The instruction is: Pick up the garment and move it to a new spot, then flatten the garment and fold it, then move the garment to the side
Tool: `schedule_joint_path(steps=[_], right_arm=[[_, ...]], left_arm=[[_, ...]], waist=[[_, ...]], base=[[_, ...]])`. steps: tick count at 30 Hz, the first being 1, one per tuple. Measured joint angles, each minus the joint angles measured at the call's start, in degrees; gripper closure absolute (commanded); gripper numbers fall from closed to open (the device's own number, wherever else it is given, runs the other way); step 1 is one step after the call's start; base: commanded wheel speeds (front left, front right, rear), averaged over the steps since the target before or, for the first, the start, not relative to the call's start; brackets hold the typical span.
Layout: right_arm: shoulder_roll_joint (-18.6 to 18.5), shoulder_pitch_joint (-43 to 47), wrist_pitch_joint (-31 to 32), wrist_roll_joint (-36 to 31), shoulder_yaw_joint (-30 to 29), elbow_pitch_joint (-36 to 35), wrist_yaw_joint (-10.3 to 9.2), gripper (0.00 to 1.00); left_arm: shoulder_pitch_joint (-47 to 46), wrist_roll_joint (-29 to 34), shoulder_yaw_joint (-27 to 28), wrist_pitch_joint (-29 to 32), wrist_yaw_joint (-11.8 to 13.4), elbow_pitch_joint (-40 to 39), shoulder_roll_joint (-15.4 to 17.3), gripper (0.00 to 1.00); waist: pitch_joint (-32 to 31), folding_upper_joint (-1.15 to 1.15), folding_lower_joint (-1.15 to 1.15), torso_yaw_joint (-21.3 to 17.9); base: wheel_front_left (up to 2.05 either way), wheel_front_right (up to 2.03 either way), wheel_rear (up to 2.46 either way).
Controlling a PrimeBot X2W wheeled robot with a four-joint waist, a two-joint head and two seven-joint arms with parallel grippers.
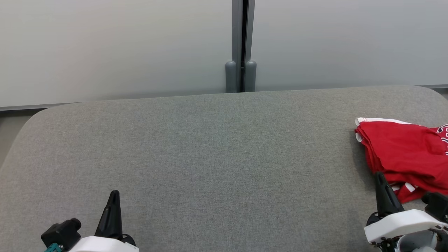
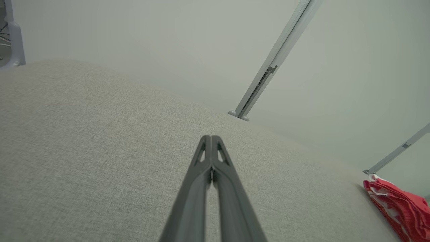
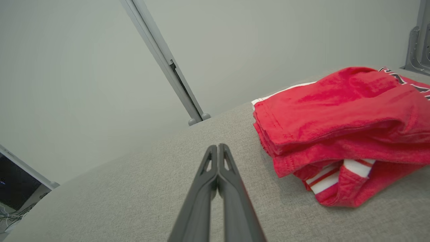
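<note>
With left tool (image 1: pixel 113 201) and right tool (image 1: pixel 382 187) clenched empty at near edge and garment (image 1: pixel 402 150) folded at right side of worktop (image 1: pixel 210 150), seems practically finished.

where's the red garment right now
In the head view the folded red garment lies at the grey table's far right edge, just beyond the shut right gripper.

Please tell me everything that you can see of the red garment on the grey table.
The red garment looks like soft cloth, red with white stripes at some edges and a dark print partly seen on top. It lies folded in several layers, a little rumpled, on the grey fabric table, far to the robot's right. Part of it runs out of the pictures. The right gripper, shut, points beside it, apart from it, and holds nothing.
</note>
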Motion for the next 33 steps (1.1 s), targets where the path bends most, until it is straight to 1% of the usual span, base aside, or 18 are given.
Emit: schedule_joint_path(steps=[14,33], right_arm=[[0.91,-0.04,3.07,11.32,-1.94,-0.96,-0.01,1.00],[1.96,-0.41,6.77,24.07,-4.26,-1.80,-0.01,1.00]], left_arm=[[-1.30,-12.11,1.33,3.19,-0.46,-0.23,0.05,1.00],[-3.33,-25.72,2.85,6.78,-1.00,-0.53,0.11,1.00]], waist=[[0.13,0.00,0.00,0.01],[0.30,0.00,0.00,0.03]], base=[[0.00,0.00,0.00],[0.00,0.00,0.00]])
